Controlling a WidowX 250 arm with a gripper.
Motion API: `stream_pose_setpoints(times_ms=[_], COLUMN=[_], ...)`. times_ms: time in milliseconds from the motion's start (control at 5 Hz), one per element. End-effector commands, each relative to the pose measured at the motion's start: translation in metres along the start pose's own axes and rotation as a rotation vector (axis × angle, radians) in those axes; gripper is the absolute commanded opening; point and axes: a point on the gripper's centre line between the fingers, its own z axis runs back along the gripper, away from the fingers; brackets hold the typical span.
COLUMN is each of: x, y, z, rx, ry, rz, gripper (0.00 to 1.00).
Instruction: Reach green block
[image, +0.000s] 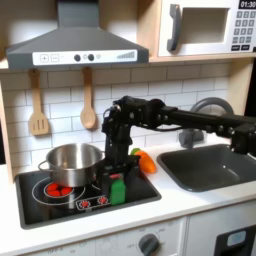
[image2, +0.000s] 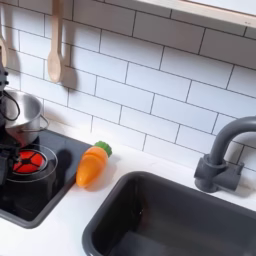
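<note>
Fingers (image: 112, 172) of mine are hanging around the green block (image: 117, 189) at the stovetop's (image: 40, 205) front edge, beside the steel pot (image: 70, 165), their spread I cannot tell, so I am judging a straight descent safest.

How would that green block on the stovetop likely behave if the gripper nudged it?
The green block stands upright and looks taller than wide, so a push near its top would probably tip it. It looks rigid and matte, so likely not slippery. Being small, it is probably light.
</note>
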Motion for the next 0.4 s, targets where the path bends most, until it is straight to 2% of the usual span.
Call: stream_pose_setpoints(times_ms=[0,200], x=[0.0027,0.0034], y=[0.0006,0.0008], z=[-0.0116,-0.0146], rx=[-0.008,-0.01], ry=[0.025,0.029], rz=[-0.003,-0.008], gripper=[1.0,1.0])
